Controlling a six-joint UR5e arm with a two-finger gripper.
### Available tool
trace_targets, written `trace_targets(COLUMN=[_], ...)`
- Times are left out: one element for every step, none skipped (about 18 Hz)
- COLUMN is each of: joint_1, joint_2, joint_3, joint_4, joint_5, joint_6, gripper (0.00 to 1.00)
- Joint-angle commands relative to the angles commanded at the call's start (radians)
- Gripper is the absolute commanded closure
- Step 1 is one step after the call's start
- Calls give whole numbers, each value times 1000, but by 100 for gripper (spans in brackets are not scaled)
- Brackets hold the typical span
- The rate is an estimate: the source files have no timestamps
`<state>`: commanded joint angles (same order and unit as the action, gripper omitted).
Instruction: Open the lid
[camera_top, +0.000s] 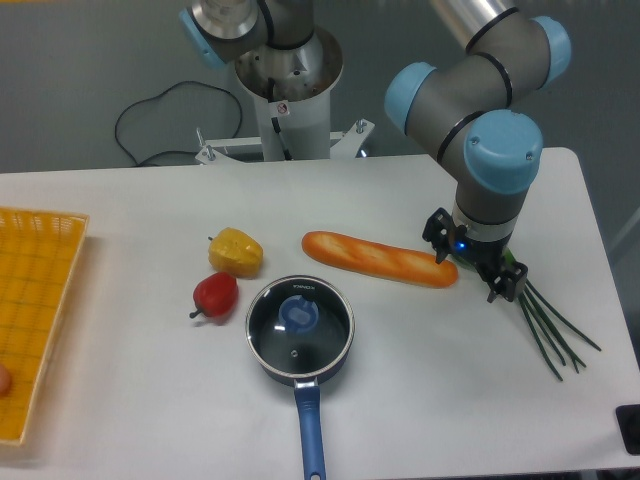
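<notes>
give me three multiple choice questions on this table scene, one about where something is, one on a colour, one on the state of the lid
1. Where is the gripper?
A. over the basket
B. by the right end of the baguette, near the green chives
C. on the lid's knob

2. What colour is the saucepan handle?
A. blue
B. red
C. yellow

3. What state is the lid in?
A. lying on the table beside the pan
B. held up by the gripper
C. sitting on the saucepan

Answers:
1. B, the fingers are beside the baguette's right tip, just above the chives.
2. A, the long handle pointing toward the camera is blue.
3. C, the glass disc with its blue knob covers the pan, and the gripper is well away from it.
</notes>
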<state>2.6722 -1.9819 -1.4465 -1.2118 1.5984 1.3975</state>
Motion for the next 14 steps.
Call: trace_targets(joint_1=[0,0,0,0,0,-2,-3,-5,-6,-5,-5,-2,2,2], joint_2=[0,2,3,3,3,5,6,8,14,20,23,43,79,89], joint_3=[-2,-2,-2,-2,-2,-2,-3,-8,-21,-38,-47,-84,-136,-150], joint_4=[2,2,0,2,3,5,3,5,6,12,20,41,87,95], joint_5=[0,-2,-2,-3,-8,-9,-9,-8,-3,3,6,20,34,32], joint_6=[2,2,3,5,5,5,5,5,3,0,0,0,0,0], gripper=[0,0,0,0,0,0,0,0,0,0,0,0,0,0])
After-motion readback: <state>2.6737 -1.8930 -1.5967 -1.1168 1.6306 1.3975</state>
